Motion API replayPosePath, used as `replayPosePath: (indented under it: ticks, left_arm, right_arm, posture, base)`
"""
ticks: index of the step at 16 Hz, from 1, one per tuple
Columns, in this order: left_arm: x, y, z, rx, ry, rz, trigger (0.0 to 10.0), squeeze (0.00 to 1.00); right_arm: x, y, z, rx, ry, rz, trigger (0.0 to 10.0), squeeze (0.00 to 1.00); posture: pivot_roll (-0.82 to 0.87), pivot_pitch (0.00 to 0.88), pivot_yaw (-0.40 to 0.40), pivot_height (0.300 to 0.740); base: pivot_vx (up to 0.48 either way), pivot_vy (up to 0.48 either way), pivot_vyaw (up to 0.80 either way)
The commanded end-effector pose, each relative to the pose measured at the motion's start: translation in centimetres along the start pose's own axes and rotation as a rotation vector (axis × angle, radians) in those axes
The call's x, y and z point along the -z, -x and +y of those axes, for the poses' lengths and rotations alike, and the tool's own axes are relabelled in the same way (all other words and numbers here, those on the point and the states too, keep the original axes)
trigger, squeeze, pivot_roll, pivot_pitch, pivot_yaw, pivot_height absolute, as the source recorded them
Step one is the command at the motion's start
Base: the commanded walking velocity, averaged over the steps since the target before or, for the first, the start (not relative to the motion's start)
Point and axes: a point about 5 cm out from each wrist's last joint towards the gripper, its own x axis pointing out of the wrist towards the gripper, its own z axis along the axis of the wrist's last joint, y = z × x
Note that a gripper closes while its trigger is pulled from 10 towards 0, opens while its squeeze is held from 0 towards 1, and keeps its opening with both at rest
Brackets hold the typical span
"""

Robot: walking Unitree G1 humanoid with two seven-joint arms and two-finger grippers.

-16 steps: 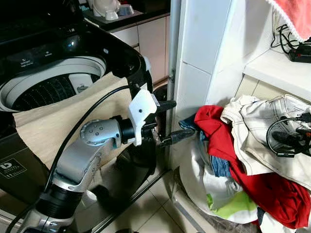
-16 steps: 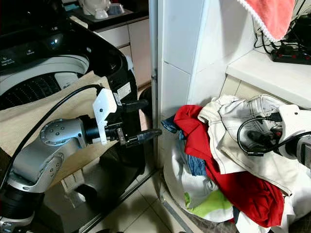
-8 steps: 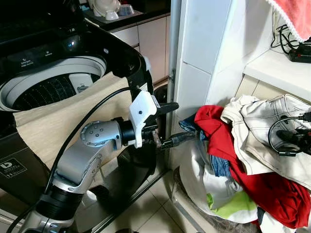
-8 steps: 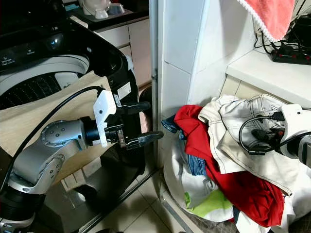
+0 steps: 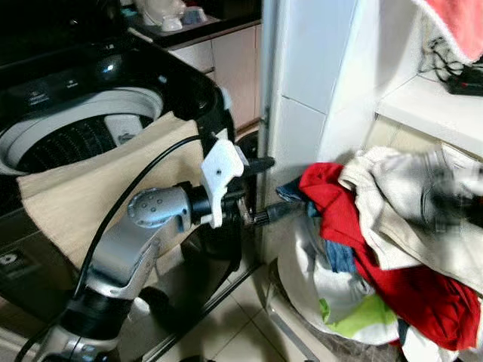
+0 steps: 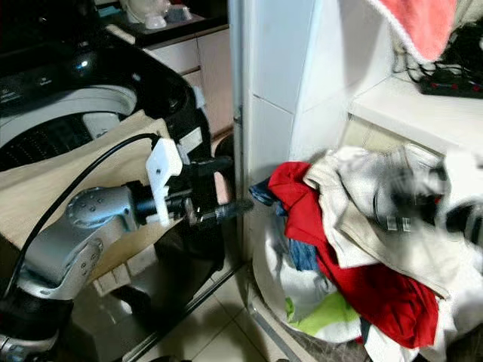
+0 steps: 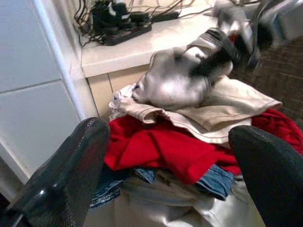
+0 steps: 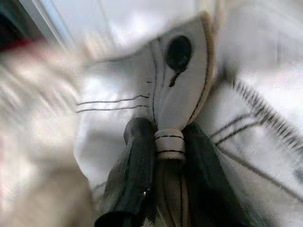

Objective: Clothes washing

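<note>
A heap of laundry lies at the right: a white denim garment [image 5: 392, 196] on top, a red one [image 5: 355, 241] under it, blue and green pieces below. My right gripper [image 8: 168, 142] is shut on a seam fold of the white garment and is blurred at the far right [image 5: 453, 200]. My left gripper [image 5: 287, 183] is open, held level between the washing machine [image 5: 113, 72] and the heap, with nothing between its fingers [image 7: 71, 170]. The machine's lid is up and its drum [image 5: 72, 143] is open. A beige cloth [image 5: 98, 188] hangs over its front rim.
A white tiled pillar [image 5: 309, 90] stands between the machine and the heap. Behind the heap is a shelf [image 5: 423, 105] with a power strip [image 5: 464, 81], and a pink towel [image 5: 460, 23] hangs above. The heap sits in a mesh basket [image 5: 302, 332] on the tiled floor.
My right gripper and the white garment are now motion-blurred, the garment shifting with it. The left arm has stayed almost where it was. The view has shifted slightly.
</note>
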Motion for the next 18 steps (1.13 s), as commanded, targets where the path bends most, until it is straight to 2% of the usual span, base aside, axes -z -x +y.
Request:
replayPosePath:
  ticks: [1,3,5,6,7,8,10,11,13,14,15,18]
  left_arm:
    - [-0.7,0.1,1.1,-0.066,-0.011,-0.013,10.0,0.00]
    - [-1.9,-0.5,2.6,-0.171,-0.048,-0.082,10.0,0.00]
    - [-3.4,-1.1,3.5,-0.224,-0.079,-0.142,10.0,0.00]
    - [-3.9,-1.3,3.8,-0.238,-0.082,-0.159,10.0,0.00]
    - [-5.3,-1.7,4.3,-0.264,-0.079,-0.200,10.0,0.22]
    - [-7.1,-2.5,4.8,-0.273,-0.039,-0.267,10.0,1.00]
    - [-8.5,-3.3,4.8,-0.265,-0.014,-0.322,10.0,1.00]
    - [-9.1,-4.0,4.7,-0.254,0.029,-0.358,10.0,1.00]
    - [-9.5,-5.1,4.2,-0.234,0.054,-0.383,10.0,1.00]
    - [-9.3,-5.8,3.7,-0.222,0.048,-0.365,10.0,0.26]
    - [-9.1,-6.1,3.5,-0.222,0.048,-0.352,10.0,0.00]
    - [-8.3,-6.6,3.4,-0.240,0.020,-0.312,10.0,0.00]
  right_arm:
    - [-3.5,0.9,1.1,-0.067,0.002,-0.158,0.0,0.00]
    - [-7.3,1.9,3.1,-0.180,-0.019,-0.318,0.0,0.00]
    - [-10.5,2.9,4.6,-0.253,-0.012,-0.434,0.0,0.00]
    - [-11.4,3.2,5.0,-0.275,-0.013,-0.466,0.0,0.00]
    - [-13.4,4.2,6.2,-0.320,-0.014,-0.540,0.0,0.00]
    - [-15.1,4.8,7.5,-0.379,-0.025,-0.587,0.0,0.00]
    - [-15.6,4.7,9.3,-0.464,-0.037,-0.598,0.0,0.00]
    - [-15.7,4.4,10.8,-0.527,-0.039,-0.596,0.0,0.00]
    - [-15.6,3.9,12.3,-0.557,-0.035,-0.570,0.0,0.00]
    - [-15.3,3.6,13.5,-0.587,-0.043,-0.554,0.0,0.00]
    - [-15.1,3.5,14.2,-0.609,-0.050,-0.547,0.0,0.00]
    - [-14.7,3.2,15.5,-0.647,-0.077,-0.538,0.0,0.00]
  posture:
    - [-0.13,0.000,0.056,0.740]
    - [-0.14,0.000,0.052,0.740]
    - [-0.14,0.000,0.044,0.740]
    - [-0.14,0.000,0.044,0.740]
    - [-0.15,0.000,0.036,0.740]
    - [-0.15,0.000,0.034,0.740]
    - [-0.15,0.000,0.035,0.740]
    - [-0.15,0.000,0.037,0.740]
    - [-0.15,0.000,0.038,0.740]
    - [-0.14,0.000,0.039,0.740]
    - [-0.14,0.000,0.039,0.740]
    - [-0.14,0.000,0.045,0.740]
  base:
    - [0.000,0.000,0.00]
    - [0.000,0.000,0.00]
    - [0.000,0.000,0.00]
    - [0.000,0.000,0.00]
    - [0.000,0.000,0.00]
    - [0.000,0.000,0.00]
    - [0.000,0.000,0.00]
    - [0.000,0.000,0.00]
    - [0.000,0.000,0.00]
    - [0.000,0.000,0.00]
    - [0.000,0.000,0.00]
    - [0.000,0.000,0.00]
